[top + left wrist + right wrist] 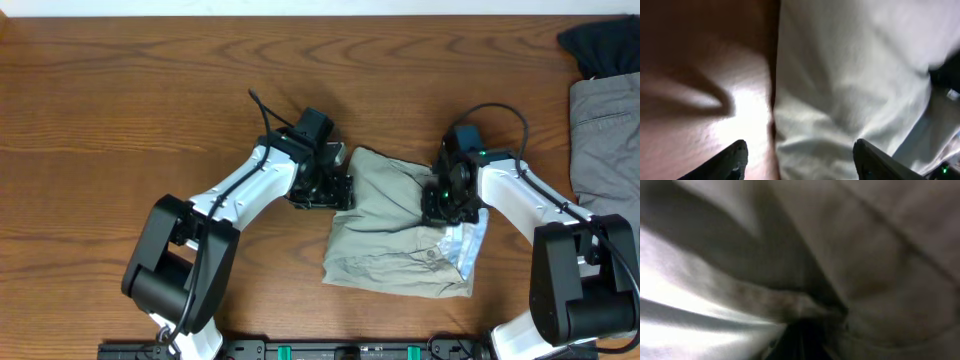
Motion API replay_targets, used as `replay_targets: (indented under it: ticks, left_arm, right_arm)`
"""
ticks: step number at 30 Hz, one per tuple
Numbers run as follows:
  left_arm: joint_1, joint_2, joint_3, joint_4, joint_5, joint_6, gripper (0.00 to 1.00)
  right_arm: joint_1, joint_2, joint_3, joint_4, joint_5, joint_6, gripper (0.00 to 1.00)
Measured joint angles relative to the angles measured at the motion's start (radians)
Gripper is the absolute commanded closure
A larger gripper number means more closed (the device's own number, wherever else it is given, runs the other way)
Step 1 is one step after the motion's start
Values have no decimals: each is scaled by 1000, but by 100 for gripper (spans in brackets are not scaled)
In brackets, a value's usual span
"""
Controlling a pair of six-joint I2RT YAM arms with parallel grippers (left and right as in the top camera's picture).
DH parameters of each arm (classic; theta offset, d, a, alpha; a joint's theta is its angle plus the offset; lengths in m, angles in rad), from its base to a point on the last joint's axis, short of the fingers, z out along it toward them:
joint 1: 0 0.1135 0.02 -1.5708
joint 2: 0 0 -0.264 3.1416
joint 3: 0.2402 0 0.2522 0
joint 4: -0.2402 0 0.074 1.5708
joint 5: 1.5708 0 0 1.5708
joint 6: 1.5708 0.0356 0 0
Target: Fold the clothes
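Khaki shorts (395,230): bunched at the centre of the wooden table (120,90), between both arms.
Left gripper (338,188): jaws spread, straddling the left hem, likely lining up a grasp.
Right gripper (445,205): pressed together, pinching gathered fabric, probably to lift a fold.

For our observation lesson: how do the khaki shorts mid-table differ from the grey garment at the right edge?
The khaki shorts are pale green-tan; the grey garment is grey. The shorts lie inside the frame; the grey garment is cut off by its right edge. The left gripper and right gripper are at the shorts; neither touches the grey garment. Both are cloth lying on the wooden table.
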Motion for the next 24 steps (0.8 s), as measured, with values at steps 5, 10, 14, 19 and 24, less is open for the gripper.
replay_targets:
  ticks: [5, 10, 14, 19, 24]
  left_arm:
    - [0, -44, 0, -47, 0, 44, 21]
    - [24, -149, 0, -51, -1, 78, 10]
    - [42, -223, 2, -43, -21, 109, 9]
    - [42, -220, 2, -24, -41, 198, 41]
    - [43, -168, 2, 91, -52, 273, 67]
  right_arm:
    - [0, 29, 2, 292, -19, 11, 99]
    - [0, 80, 1, 517, -56, 31, 96]
    - [-8, 87, 1, 527, -135, -27, 85]
    - [-26, 32, 0, 422, -217, -100, 84]
    - [-67, -202, 1, 264, -247, -115, 89]
